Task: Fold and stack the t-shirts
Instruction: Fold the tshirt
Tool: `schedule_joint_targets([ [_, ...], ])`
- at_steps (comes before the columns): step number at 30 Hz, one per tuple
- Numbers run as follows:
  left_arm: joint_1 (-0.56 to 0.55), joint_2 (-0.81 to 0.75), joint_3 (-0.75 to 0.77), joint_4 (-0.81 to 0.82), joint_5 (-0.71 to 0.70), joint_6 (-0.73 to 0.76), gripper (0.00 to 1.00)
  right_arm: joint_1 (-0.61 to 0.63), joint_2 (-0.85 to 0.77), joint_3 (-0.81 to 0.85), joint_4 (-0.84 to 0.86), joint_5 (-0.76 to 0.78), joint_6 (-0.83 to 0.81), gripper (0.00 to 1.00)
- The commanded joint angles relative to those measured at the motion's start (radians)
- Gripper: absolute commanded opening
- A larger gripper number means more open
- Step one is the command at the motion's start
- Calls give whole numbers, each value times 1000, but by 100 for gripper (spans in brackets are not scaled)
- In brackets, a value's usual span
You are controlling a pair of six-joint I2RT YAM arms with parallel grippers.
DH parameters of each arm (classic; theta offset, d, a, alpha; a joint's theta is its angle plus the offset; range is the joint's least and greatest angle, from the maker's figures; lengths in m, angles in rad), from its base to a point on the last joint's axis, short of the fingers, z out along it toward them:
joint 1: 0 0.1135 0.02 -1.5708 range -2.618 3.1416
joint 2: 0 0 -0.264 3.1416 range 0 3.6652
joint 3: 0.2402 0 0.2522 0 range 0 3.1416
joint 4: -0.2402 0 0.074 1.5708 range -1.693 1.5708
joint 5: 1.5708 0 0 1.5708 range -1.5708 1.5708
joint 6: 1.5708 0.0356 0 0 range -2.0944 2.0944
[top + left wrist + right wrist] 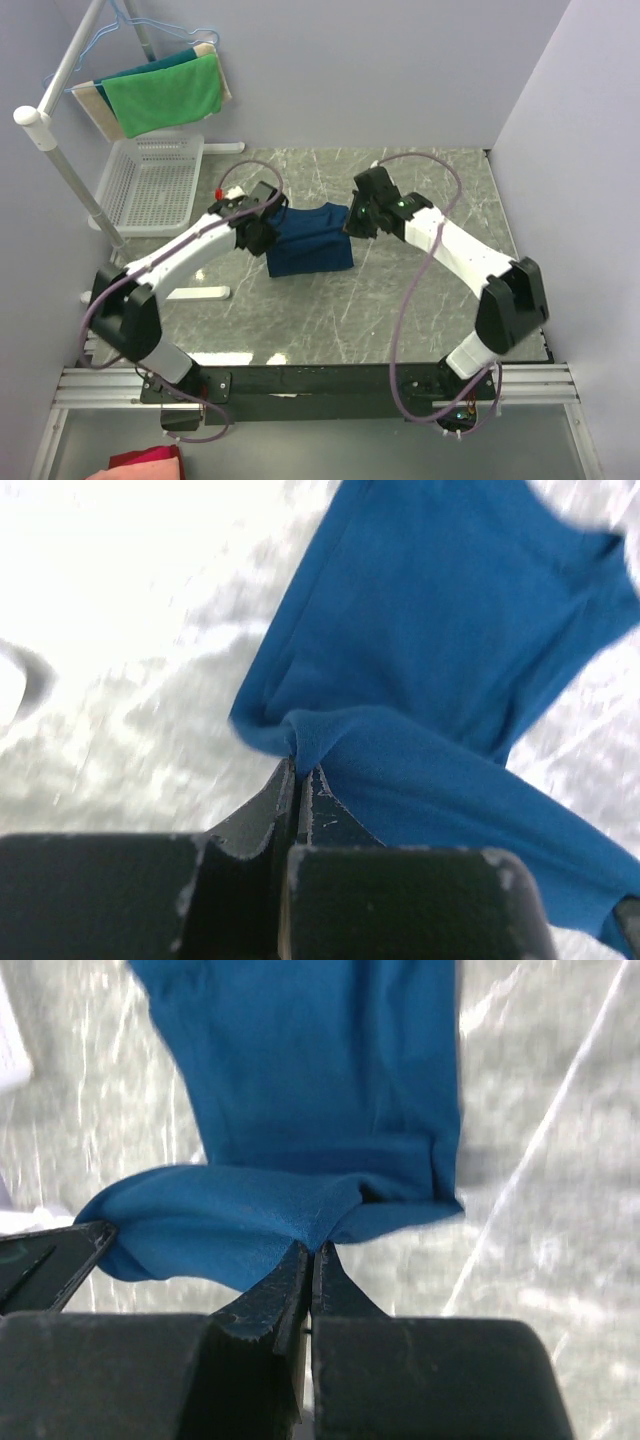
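Left hand point(298, 767), right hand point(312, 1251), pinching t-shirt point(310, 245) edges

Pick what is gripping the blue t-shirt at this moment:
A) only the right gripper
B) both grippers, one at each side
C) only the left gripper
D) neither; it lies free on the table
B: the left gripper and the right gripper are each pinched shut on a fold of the t-shirt.

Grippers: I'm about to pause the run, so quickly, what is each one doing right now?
Left gripper: closed, pinching a fold of the blue t-shirt.
Right gripper: closed, pinching another edge of the same t-shirt.
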Motion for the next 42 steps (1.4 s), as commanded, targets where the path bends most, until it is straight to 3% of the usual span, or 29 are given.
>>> schedule_joint_targets([
  [1,73,107,114,27,-55,88,1,-54,120,132,15,15,-54,0],
  [13,189,547,568,18,41,254,2,-131,487,533,-65,-51,-91,0],
  [15,208,583,614,8,70,281,8,-144,524,558,-68,-66,-88,1],
  [16,212,606,649,7,75,288,13,-147,534,584,-73,-66,-83,7],
  [17,223,612,660,10,78,301,25,-158,548,594,-64,-70,-79,15],
  [18,231,615,668,27,84,306,34,-161,553,600,-51,-75,-77,31],
  [20,248,600,666,60,78,314,51,-177,550,601,4,-74,-69,42],
  [23,269,542,633,158,55,305,61,-192,550,620,64,-81,-74,46],
  [26,274,470,577,278,40,315,65,-198,554,647,75,-74,-86,46],
  [31,269,466,606,221,122,386,64,-191,608,726,-95,-101,-120,42],
  [34,252,448,547,196,175,422,57,-161,565,619,-93,-90,-143,36],
  [42,200,367,289,214,255,424,24,-109,478,390,-42,-103,-134,31],
])
